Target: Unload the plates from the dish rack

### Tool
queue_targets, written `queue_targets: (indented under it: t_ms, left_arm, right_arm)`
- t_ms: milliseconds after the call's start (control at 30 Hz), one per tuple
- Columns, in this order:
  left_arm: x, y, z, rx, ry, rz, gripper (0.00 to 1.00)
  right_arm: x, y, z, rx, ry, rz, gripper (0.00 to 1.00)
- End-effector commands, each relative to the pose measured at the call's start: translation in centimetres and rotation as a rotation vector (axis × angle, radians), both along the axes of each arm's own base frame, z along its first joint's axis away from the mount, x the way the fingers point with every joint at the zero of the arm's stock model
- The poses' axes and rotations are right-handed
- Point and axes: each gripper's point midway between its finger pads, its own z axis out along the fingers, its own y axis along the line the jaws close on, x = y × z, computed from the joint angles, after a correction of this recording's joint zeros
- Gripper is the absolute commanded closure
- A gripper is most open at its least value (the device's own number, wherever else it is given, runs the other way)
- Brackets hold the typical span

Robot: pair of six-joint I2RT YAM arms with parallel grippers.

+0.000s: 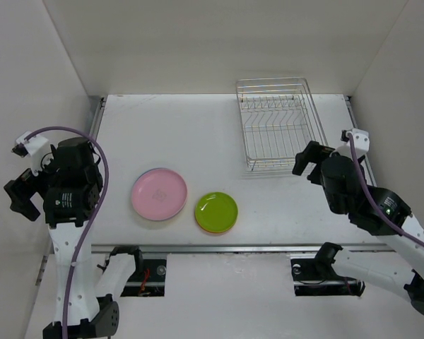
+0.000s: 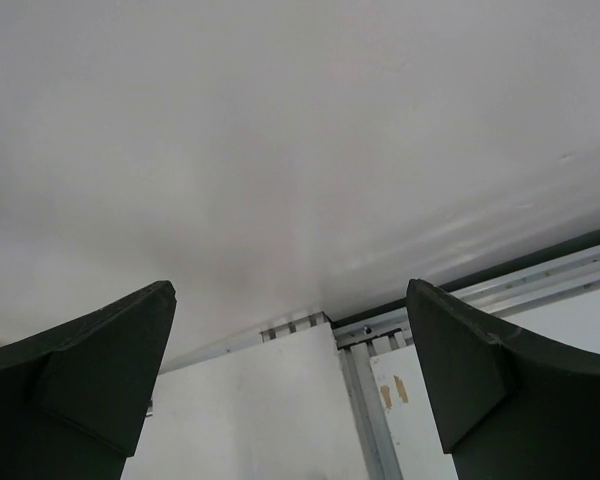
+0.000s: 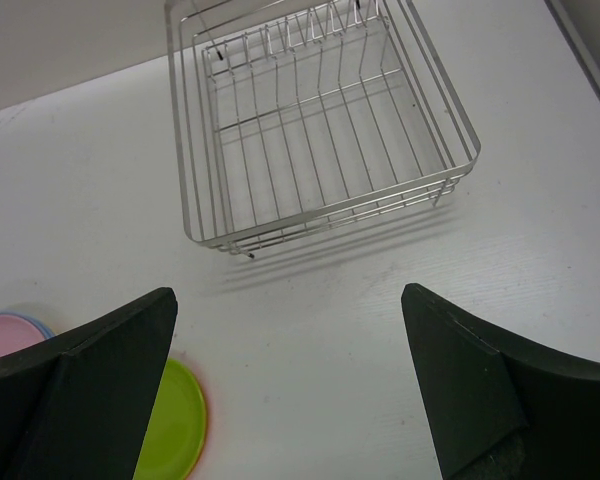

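Robot lab cell: white enclosure walls [image 1: 212, 42], white table [image 1: 198, 134], aluminium rail [image 1: 254, 248].

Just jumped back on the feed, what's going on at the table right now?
The dish rack stands empty at the far right of the table. Two piles lie near the front edge: a pink plate tops the left pile and a lime green plate tops the smaller right pile. Neither arm holds anything. The left gripper is open, off to the left and facing the wall. The right gripper is open above the table, facing the rack.
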Motion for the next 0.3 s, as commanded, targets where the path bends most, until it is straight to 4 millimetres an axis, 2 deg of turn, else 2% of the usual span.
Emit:
queue_targets:
  t_ms: [0,267]
  left_arm:
    - [0.01,-0.09,-0.18,-0.016,-0.021,-0.008,0.00]
    - [0.32,-0.19,-0.28,-0.028,-0.011,-0.024,0.00]
  right_arm:
    - [-0.08,-0.30,0.15,0.007,-0.007,-0.011,0.00]
    - [-0.09,-0.16,-0.25,-0.006,0.002,0.000,0.00]
